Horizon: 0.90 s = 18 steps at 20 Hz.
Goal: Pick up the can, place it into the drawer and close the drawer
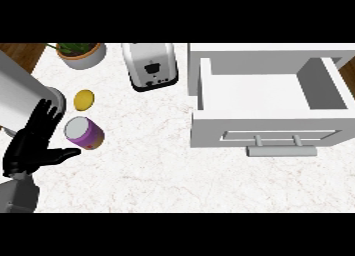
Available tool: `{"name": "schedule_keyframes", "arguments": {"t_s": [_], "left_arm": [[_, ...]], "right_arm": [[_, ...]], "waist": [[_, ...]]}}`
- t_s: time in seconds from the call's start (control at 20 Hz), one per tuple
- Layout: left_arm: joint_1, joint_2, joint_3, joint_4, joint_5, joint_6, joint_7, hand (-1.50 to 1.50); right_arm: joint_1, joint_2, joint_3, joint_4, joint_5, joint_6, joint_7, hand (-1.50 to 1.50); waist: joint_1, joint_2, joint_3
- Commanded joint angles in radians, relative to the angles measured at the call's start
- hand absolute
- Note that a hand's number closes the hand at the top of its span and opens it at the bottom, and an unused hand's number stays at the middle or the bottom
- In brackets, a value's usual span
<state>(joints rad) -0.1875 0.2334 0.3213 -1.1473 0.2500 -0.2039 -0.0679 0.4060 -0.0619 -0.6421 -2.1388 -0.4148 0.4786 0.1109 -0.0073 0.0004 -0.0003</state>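
Holding nothing, the spread-fingered left hand [31, 148] sits beside the can [85, 134], drawer [209, 125] open.

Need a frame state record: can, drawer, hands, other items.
can: purple, pale top, on counter, left side
drawer: open, right side, can not in it
left hand: open, beside can, not curled round it
right hand: not in view
other: yellow round item, toaster, potted plant, all beyond can
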Motion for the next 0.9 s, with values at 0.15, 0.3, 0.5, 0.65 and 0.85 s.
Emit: {"name": "schedule_keyframes", "arguments": {"t_s": [0.15, 0.3, 0.5, 0.65, 0.85], "left_arm": [[-0.018, -0.024, -0.006, 0.154, -0.055, 0.046, -0.125, -1.5], [-0.116, 0.061, 0.038, 0.431, -0.06, -0.059, -0.26, -1.5], [-0.136, 0.084, 0.038, 0.577, -0.085, -0.104, -0.367, -1.5], [-0.103, 0.046, 0.027, 0.57, -0.076, -0.093, -0.388, -1.5], [-0.23, 0.081, 0.035, 0.666, -0.068, -0.091, -0.332, -1.5]], "right_arm": [[0.011, -0.029, -0.067, -0.081, -0.111, -0.007, 0.093, -1.5], [-0.03, 0.021, -0.001, -0.078, -0.02, -0.015, 0.07, -1.5], [0.01, 0.007, -0.044, -0.046, -0.066, 0.028, 0.043, -1.5], [0.053, 0.011, -0.072, -0.044, -0.078, 0.071, 0.021, -1.5], [0.085, 0.06, -0.06, -0.075, -0.072, 0.084, 0.015, -1.5]], "waist": [[-0.002, 0.0, 0.0], [-0.007, 0.003, -0.001], [-0.015, 0.005, -0.002], [-0.007, 0.001, -0.001], [-0.01, 0.001, 0.0]]}}
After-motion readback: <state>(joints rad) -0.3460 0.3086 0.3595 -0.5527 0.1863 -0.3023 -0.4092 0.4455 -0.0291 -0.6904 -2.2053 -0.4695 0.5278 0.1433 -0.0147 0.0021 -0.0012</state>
